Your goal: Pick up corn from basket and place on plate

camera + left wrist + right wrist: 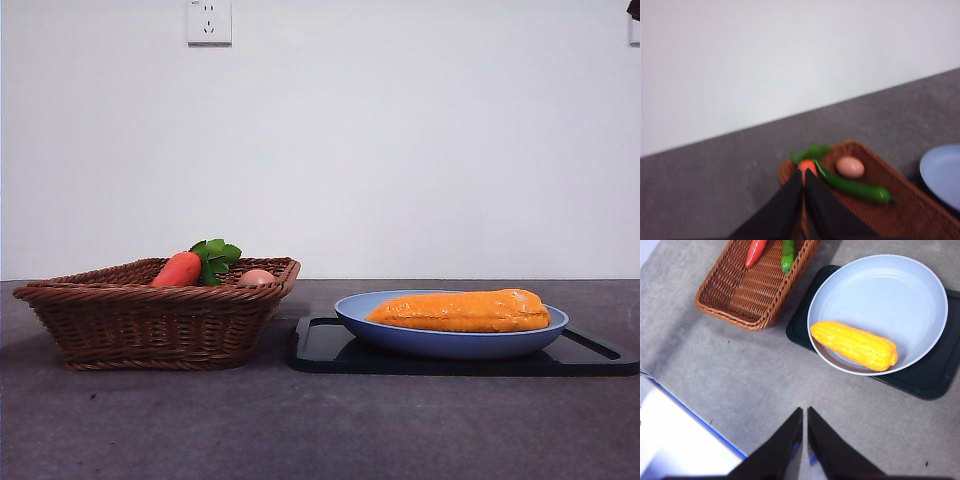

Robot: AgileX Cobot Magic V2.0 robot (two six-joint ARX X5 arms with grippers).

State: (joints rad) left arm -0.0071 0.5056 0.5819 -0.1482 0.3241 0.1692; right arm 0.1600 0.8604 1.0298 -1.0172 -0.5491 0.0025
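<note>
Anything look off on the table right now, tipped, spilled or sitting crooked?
Nothing stands out. The corn lies flat inside the plate, which sits on the black tray. The basket stands level with the carrot, egg and green pepper inside.

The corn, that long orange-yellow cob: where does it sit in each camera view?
Front view: the long orange-yellow corn cob lies in the round light-blue plate, right of the brown wicker basket.
Left wrist view: not visible; only the plate's edge shows.
Right wrist view: on the plate, centre.
Shared landmark: the plate.
</note>
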